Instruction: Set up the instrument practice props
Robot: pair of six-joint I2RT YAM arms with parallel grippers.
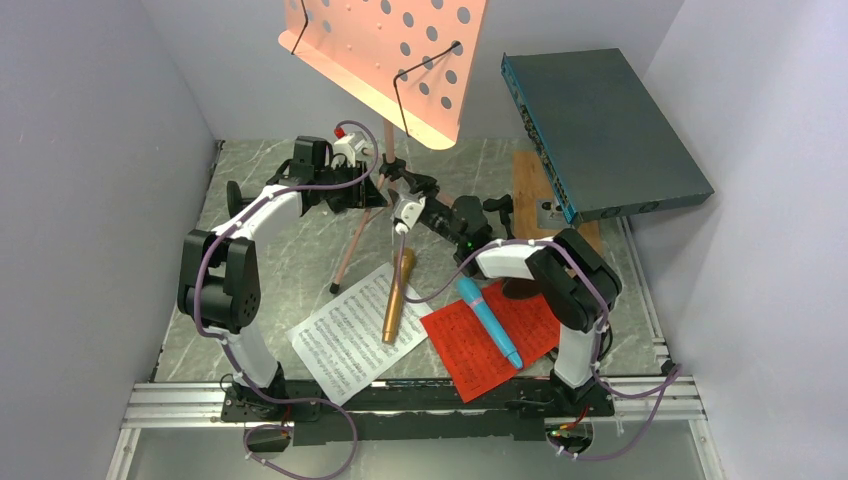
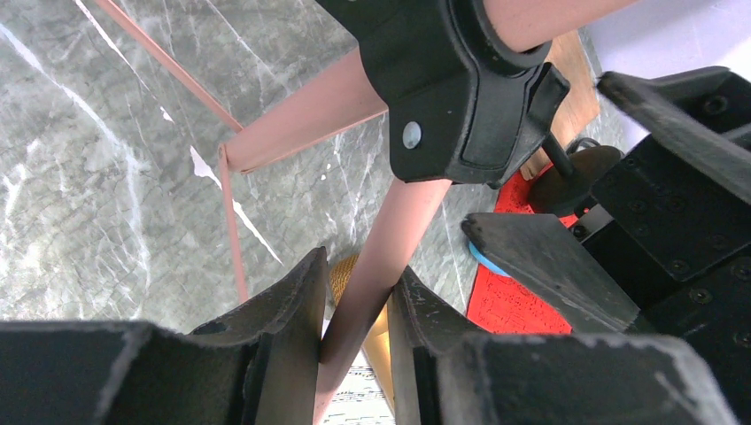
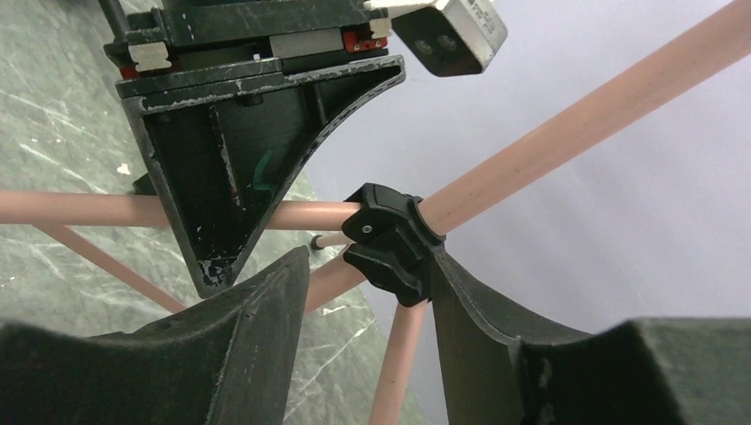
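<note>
Top external view, items listed by size for your next move.

1. Music desk: pink and hole-punched, raised high at 12 o'clock from both grippers. Its face tilts toward the arms.
2. Teal box: at 2 o'clock, propped at a slant. It is not one of the props.
3. Centre pole: its long axis runs 12 to 6 in this view. It joins the desk to the hub, and I judge it near upright.
4. Tripod legs: one leg splays from the hub toward 7 o'clock.
5. White page and red page: both lie flat at 6 and 5 o'clock from your grippers, well apart from the desk.
6. Gold microphone: partly on the white page, axis 12 to 6.
7. Blue microphone: on the red page, axis 11 to 5, nearer your right arm.
8. Black hub: this is where the legs meet the pole.
9. Left gripper: set narrow, with a leg between its jaws just below the hub. I cannot tell whether it is clamped.
10. Right gripper: spread wide and holding nothing. The hub sits just beyond its open fingertips.

Judgement: the stand already lies between your fingers, so the coming move turns on the pole's axis.
</note>
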